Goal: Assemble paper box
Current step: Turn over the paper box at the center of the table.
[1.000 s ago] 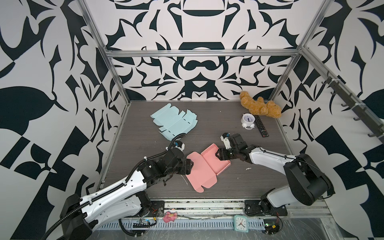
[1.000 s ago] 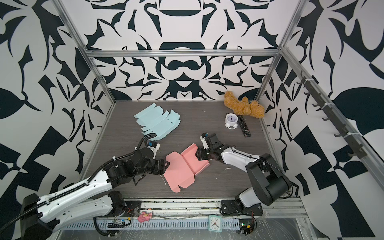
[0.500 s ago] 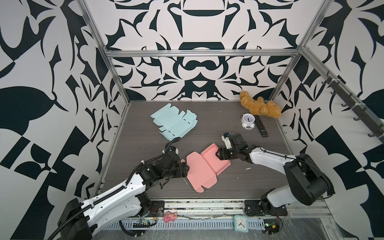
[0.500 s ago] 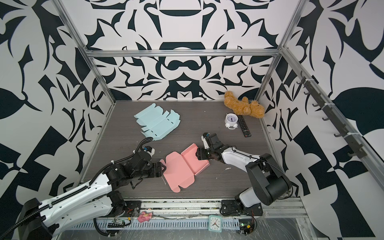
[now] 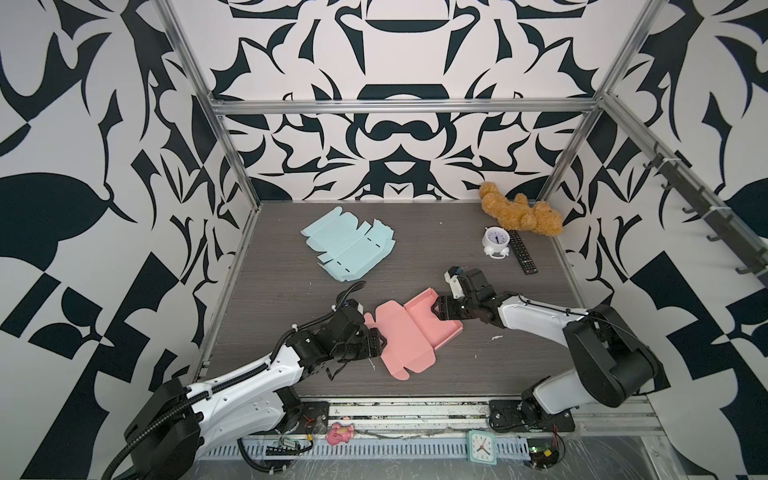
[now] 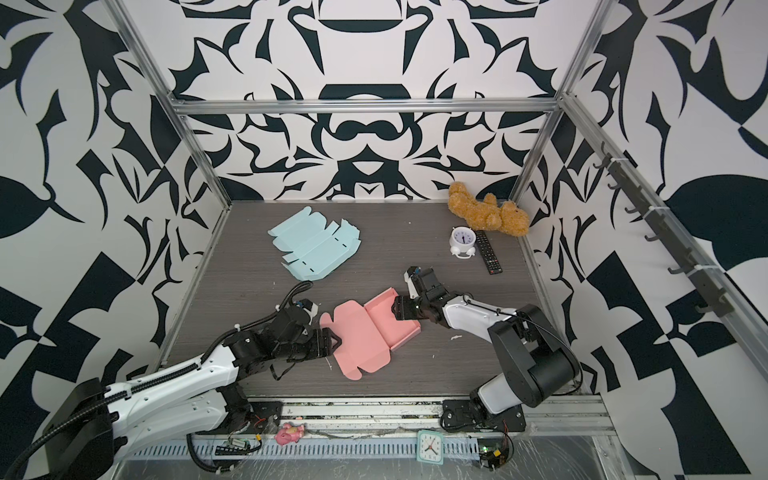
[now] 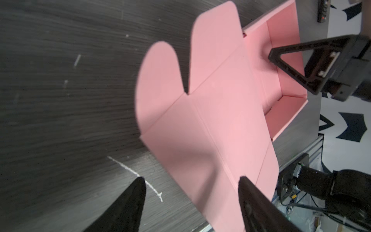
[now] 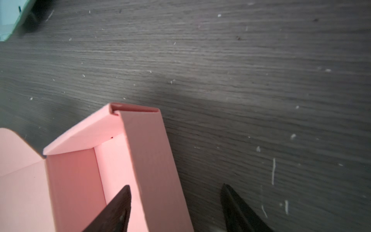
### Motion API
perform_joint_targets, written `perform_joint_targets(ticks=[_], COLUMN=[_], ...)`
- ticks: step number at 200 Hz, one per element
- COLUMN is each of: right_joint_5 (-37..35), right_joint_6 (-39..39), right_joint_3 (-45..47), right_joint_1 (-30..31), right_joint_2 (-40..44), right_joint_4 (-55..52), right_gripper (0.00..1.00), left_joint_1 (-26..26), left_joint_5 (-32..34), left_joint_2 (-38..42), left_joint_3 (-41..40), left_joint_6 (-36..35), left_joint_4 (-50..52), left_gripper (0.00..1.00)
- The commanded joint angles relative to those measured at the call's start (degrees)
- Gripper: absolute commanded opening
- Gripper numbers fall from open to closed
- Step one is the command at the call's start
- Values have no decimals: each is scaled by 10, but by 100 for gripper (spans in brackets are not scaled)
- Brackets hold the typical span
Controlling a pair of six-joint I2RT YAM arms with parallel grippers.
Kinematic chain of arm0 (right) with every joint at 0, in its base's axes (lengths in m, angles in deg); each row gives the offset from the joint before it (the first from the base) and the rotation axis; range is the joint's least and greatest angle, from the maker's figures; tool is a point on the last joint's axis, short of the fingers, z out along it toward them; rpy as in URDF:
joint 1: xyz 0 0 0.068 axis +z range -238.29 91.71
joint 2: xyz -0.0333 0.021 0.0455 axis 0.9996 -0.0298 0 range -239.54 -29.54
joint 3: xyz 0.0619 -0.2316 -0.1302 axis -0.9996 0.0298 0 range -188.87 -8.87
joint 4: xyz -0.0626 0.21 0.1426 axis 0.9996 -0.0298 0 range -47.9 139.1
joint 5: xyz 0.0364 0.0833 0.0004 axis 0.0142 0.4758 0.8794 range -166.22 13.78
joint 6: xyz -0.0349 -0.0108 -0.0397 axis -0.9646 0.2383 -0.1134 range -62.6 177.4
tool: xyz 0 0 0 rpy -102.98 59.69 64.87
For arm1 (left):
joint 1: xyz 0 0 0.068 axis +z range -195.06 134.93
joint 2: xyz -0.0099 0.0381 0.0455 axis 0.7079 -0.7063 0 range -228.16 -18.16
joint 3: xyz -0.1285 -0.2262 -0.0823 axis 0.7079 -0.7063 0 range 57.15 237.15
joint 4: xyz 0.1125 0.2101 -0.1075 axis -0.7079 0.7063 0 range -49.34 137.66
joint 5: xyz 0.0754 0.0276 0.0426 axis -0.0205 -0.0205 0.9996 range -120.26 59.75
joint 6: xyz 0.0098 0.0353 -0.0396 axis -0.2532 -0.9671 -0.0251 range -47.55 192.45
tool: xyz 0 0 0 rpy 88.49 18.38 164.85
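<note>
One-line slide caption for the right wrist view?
Right gripper, fingers open, straddles a folded side wall of the pink paper box on the dark wood-grain table.

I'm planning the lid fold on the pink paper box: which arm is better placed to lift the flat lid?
Left, probably. The left end effector, open, sits at the free edge of the flat lid; the right end effector, open, straddles the tray wall and could steady it.

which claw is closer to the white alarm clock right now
Right. The right claw is at the pink box's wall on the side toward the alarm clock, though apart from it. The left claw is at the box's opposite flap, farther away.
</note>
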Motion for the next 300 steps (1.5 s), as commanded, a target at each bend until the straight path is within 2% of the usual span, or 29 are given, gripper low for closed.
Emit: perform_joint_targets(ticks=[1, 33, 169, 194, 210, 274, 300], right_joint_5=[-3, -5, -30, -48, -64, -108, -100], right_joint_6=[7, 9, 14, 20, 20, -1, -16], right_joint_3=[9, 14, 34, 43, 46, 55, 72], right_joint_1=[-1, -1, -2, -2, -1, -2, -1], right_joint_2=[0, 6, 65, 105, 139, 278, 315], right_joint_4=[10, 12, 2, -10, -26, -48, -4], right_gripper=[73, 73, 78, 83, 85, 85, 85], left_joint_1=[2, 2, 2, 2, 2, 2, 2], left_joint_5=[-18, -25, -26, -22, -19, -18, -19], left_joint_2=[-9, -21, -35, -26, -20, -11, -2], left_joint_3=[-12, -22, -8, -8, -7, 6, 9], left_joint_6=[24, 40, 64, 66, 68, 57, 52], left_joint_4=[-47, -81, -109, -102, -96, -81, -73], left_gripper=[70, 66, 34, 25, 23, 13, 8])
